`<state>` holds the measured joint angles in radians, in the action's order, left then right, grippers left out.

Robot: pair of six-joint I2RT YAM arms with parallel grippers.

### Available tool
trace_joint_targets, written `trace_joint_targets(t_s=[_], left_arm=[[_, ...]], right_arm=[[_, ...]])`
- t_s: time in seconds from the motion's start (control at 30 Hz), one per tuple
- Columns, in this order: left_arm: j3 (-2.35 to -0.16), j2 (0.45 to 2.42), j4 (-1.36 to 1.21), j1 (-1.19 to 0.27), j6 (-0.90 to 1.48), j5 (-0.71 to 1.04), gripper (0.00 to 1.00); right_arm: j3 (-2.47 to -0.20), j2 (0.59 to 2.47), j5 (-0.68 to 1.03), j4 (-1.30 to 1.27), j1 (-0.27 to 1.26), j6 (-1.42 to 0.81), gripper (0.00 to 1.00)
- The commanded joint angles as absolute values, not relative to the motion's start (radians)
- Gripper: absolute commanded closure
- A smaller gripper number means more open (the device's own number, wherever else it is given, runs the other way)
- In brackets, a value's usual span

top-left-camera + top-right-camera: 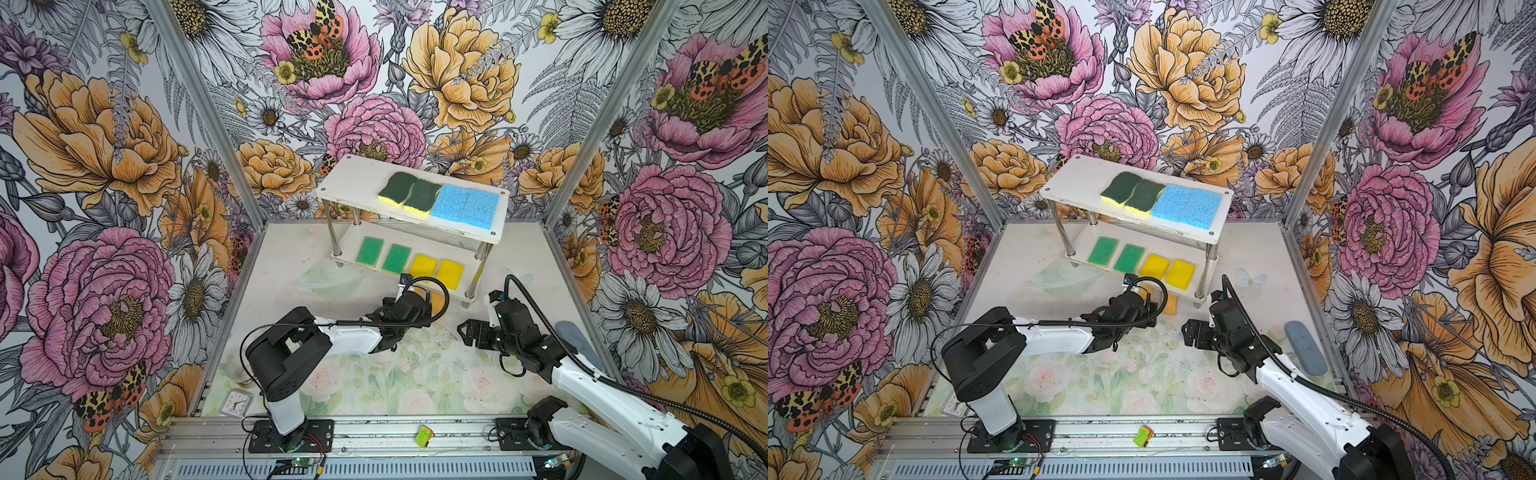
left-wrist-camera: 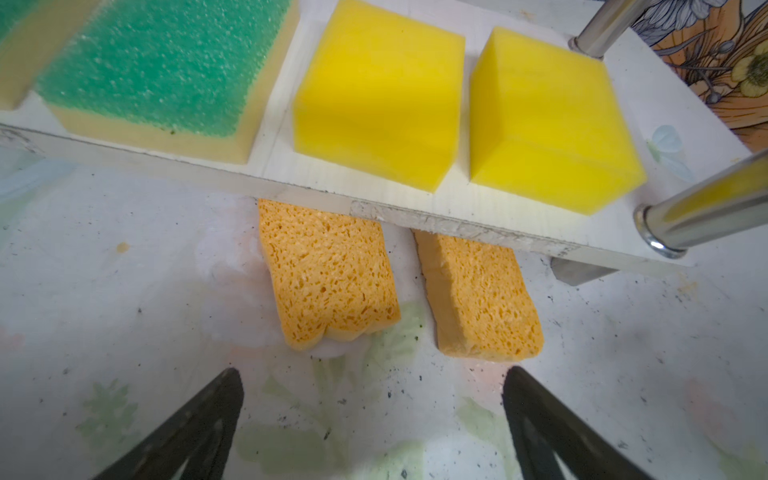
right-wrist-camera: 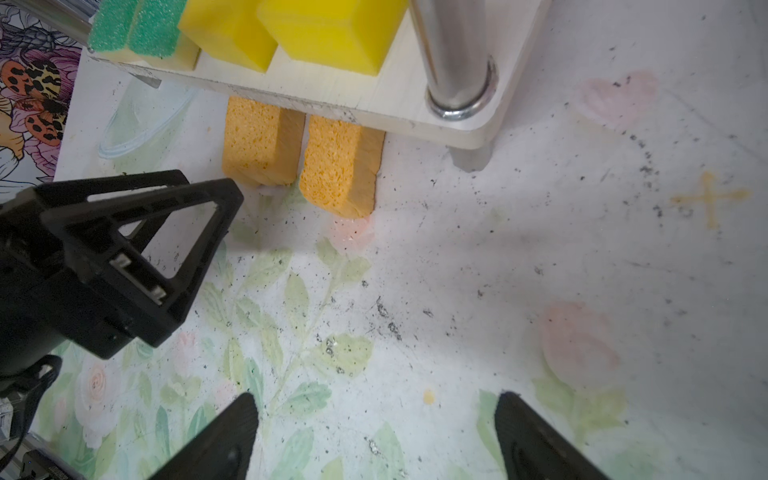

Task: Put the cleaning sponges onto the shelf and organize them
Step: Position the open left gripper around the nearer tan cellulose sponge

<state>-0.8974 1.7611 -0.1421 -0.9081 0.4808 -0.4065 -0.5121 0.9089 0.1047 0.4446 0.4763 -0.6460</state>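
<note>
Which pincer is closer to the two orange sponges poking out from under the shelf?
Left. The left pincer sits open right in front of the orange sponges; the right pincer is farther back, off to their side.

Two orange sponges [image 3: 259, 141] [image 3: 336, 166] are seen side by side on the table [image 3: 540, 270], tucked partly under the shelf [image 3: 395, 104]; the right gripper [image 3: 376, 401] is spread wide.

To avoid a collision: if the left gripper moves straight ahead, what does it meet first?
The open left gripper would probably meet the orange sponges on the table, partly under the shelf.
</note>
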Motion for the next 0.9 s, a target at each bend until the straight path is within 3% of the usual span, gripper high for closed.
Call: trace_joint_targets(t_s=[0.0,0.5,0.87], left_arm=[[-0.937,1.783,-0.1,-0.908,0.472,-0.453,0.01],[-1.003,1.898,-0.067,-0.89,0.462,-0.457,0.01],[-0.912,1.831,-0.098,-0.838,0.462,-0.472,0.01]], right_arm=[[-0.502,0.892,0.088,0.426,0.471,-0.647,0.08],[-0.494,0.888,0.087,0.426,0.471,-0.65,0.08],[-0.491,0.887,0.083,0.426,0.471,-0.651,0.08]])
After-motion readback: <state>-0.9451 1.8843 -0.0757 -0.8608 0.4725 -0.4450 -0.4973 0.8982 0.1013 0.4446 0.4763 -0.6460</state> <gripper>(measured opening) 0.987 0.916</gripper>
